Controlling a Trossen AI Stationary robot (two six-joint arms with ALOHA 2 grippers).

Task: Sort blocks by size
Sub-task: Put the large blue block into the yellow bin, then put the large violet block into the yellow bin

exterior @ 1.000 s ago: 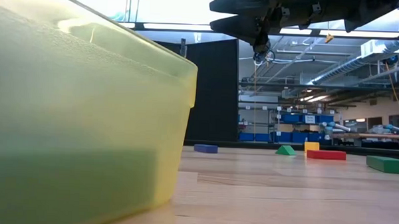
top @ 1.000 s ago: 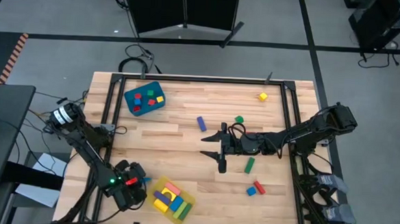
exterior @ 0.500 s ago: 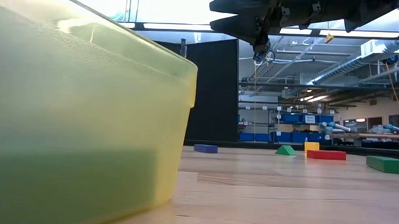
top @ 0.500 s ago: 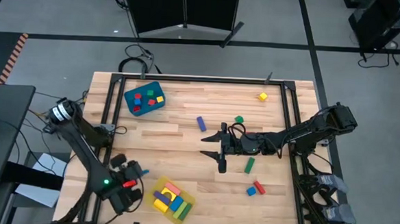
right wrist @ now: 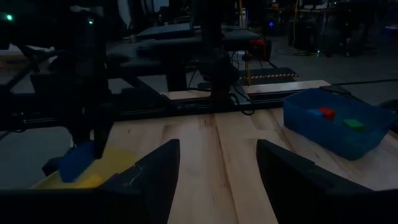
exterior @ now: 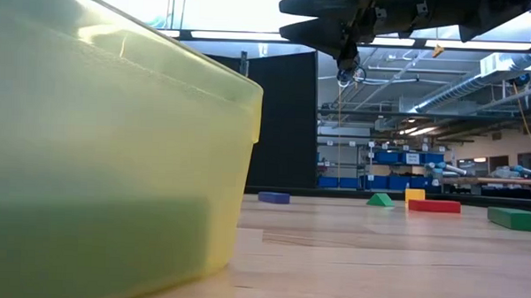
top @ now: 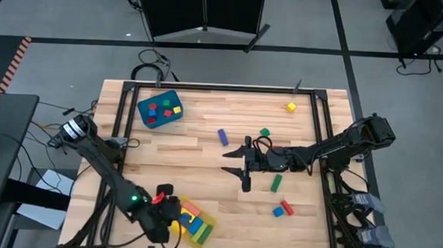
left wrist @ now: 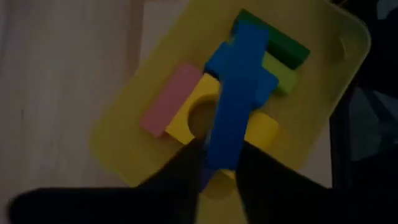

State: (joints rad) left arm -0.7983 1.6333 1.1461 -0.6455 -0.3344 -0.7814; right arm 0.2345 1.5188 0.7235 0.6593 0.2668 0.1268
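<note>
A long blue block (left wrist: 235, 93) is in my left gripper (left wrist: 219, 154), which is shut on it above the yellow tray (left wrist: 124, 143). The tray (top: 208, 231) stands at the table's near edge and holds pink, yellow, green and blue blocks. My left gripper (top: 170, 212) hangs over the tray's left part. My right gripper (top: 242, 163) stands open above the middle of the table, holding nothing. Loose blocks lie on the wood: blue (top: 223, 136), green (top: 264, 131), yellow (top: 291, 107), a green bar (top: 276, 183), and a blue and red pair (top: 282, 210). My left gripper pinches the long blue block by one end (left wrist: 217, 163) between its two fingers, which slant down from above. The block runs on past the fingertips over the blocks in the tray. In the right wrist view it (right wrist: 78, 160) hangs below the gripper at the tray's rim.
A blue bin (top: 160, 109) with small red, green and yellow blocks stands at the far left. The tray's yellow wall (exterior: 114, 161) fills the left of the low view. Bare wood lies between the tray and my right gripper.
My left gripper has risen and gone toward the table's right edge, from beside the tray's left side to over the tray, and its wrist has rolled.
</note>
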